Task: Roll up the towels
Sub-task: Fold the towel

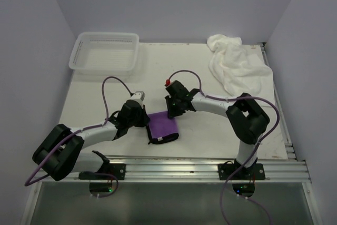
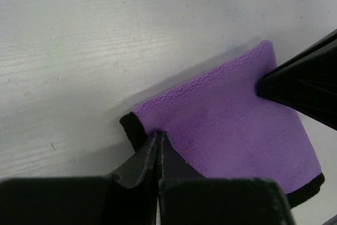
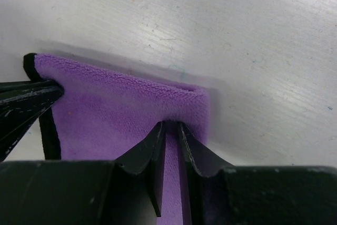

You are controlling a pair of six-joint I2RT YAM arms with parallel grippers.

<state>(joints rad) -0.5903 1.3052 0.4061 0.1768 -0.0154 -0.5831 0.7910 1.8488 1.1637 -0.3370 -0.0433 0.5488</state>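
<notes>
The small purple towel (image 1: 164, 128) with dark trim lies folded between the two arms near the table's front. My left gripper (image 2: 158, 133) is shut, its tips pinching the towel (image 2: 226, 125) at the corner by the dark trim. My right gripper (image 3: 172, 124) grips the opposite folded edge of the towel (image 3: 116, 104), its jaws a narrow gap apart with cloth between them. The towel's far fold stands slightly off the table. The large fluffy white towel (image 1: 237, 64) lies crumpled at the back right, away from both grippers.
A white plastic mesh basket (image 1: 105, 51) stands at the back left corner. Walls close the table on three sides. A metal rail (image 1: 210, 167) runs along the near edge by the arm bases.
</notes>
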